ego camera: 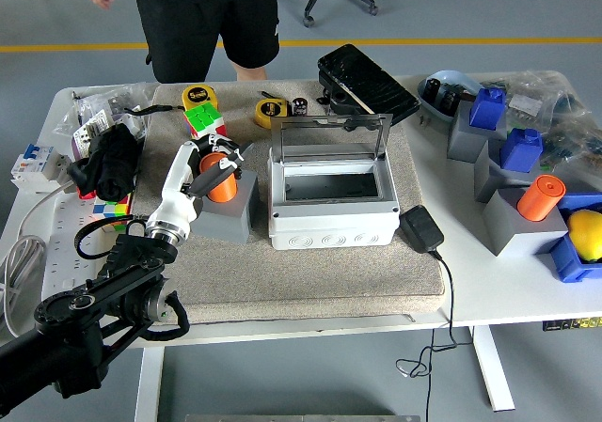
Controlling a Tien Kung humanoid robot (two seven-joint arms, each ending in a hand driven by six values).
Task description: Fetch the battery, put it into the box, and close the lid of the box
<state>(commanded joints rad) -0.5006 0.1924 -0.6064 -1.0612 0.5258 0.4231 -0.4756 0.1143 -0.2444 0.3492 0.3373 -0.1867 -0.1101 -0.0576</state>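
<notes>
An orange cylinder battery (219, 183) stands in a grey holder block (226, 213) on the beige mat, left of the box. My left hand (213, 164) is wrapped around the battery's top, its fingers curled on it. The white box (332, 204) sits mid-mat with its clear lid (330, 140) standing upright at the back, and its inside looks empty. The right hand does not show.
A person in black stands at the far side (202, 13). A black adapter (421, 228) and cable lie right of the box. A second orange cylinder (541, 197), grey blocks, blue parts and a yellow ball fill the right side. Tape measures, a green cube and clutter sit at the left.
</notes>
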